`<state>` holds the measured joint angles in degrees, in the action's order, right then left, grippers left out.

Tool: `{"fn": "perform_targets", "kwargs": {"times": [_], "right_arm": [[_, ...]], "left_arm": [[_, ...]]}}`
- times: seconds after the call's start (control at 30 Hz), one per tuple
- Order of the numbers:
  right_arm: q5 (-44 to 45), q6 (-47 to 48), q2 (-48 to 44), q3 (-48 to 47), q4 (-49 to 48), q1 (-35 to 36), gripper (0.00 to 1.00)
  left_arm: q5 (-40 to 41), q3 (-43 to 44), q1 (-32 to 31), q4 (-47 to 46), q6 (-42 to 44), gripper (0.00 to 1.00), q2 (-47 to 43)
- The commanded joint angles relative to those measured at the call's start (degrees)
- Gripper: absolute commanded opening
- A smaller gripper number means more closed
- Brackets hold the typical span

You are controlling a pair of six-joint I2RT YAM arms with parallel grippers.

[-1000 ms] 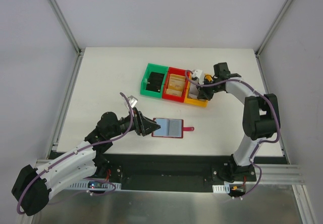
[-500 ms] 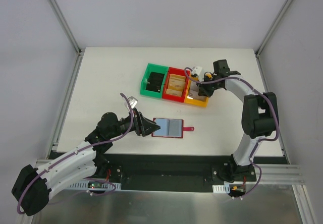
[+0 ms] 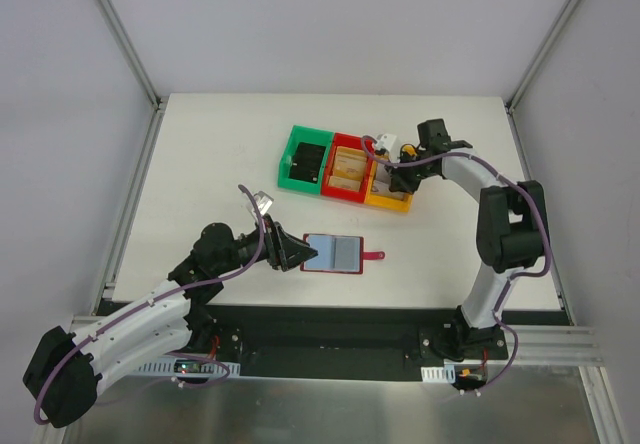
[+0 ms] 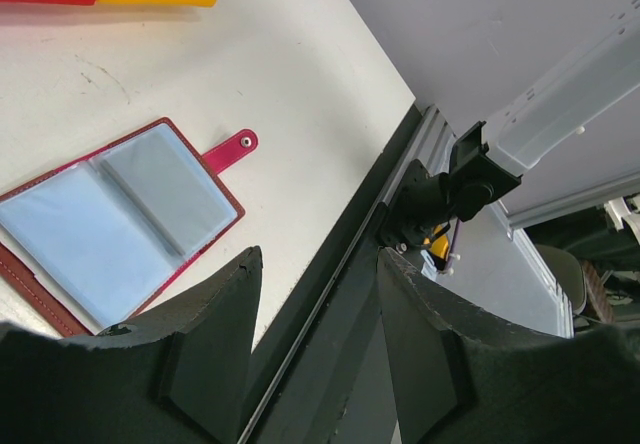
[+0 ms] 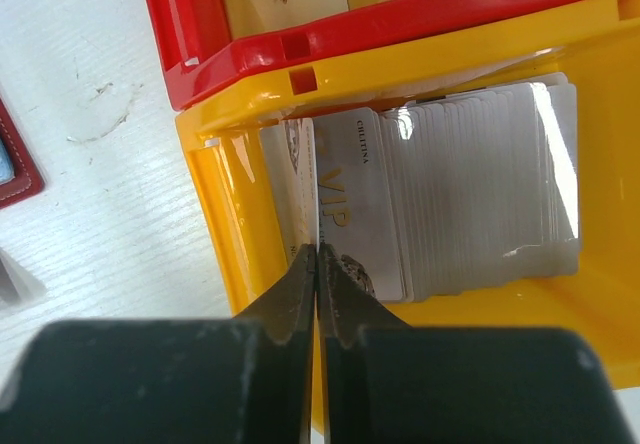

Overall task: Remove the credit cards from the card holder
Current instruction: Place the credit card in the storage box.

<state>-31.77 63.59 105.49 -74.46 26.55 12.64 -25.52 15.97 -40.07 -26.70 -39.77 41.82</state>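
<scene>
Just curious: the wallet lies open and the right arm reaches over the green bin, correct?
Wrong bin: the right arm reaches over the yellow bin; the right wrist view shows it. The wallet does lie open.

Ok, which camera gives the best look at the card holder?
The left wrist view: the card holder lies open and large there, with both grey-blue panels and the strap tab plain to see. Top external shows it whole but small. Right wrist catches only a dark red corner at its left edge.
</scene>
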Motion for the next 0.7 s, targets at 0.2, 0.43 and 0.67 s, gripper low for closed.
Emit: {"fn": "perform_targets", "kwargs": {"times": [0.2,0.43,0.67], "right_arm": [[5.57,2.59,1.29,-0.60,2.11,1.06,0.00],[12.61,1.01,0.94,-0.51,-0.88,1.95,0.01],[15.07,-1.10,1.03,-1.66,-2.37,2.12,0.02]], "left_arm": [[-1.11,-0.58,-0.18,-2.83,-0.75,0.49,-0.69],[-1.03,-0.76,-0.18,-3.01,-0.84,0.49,-0.78],[-0.94,-0.67,-0.35,-3.01,-0.84,0.49,-0.87]]}}
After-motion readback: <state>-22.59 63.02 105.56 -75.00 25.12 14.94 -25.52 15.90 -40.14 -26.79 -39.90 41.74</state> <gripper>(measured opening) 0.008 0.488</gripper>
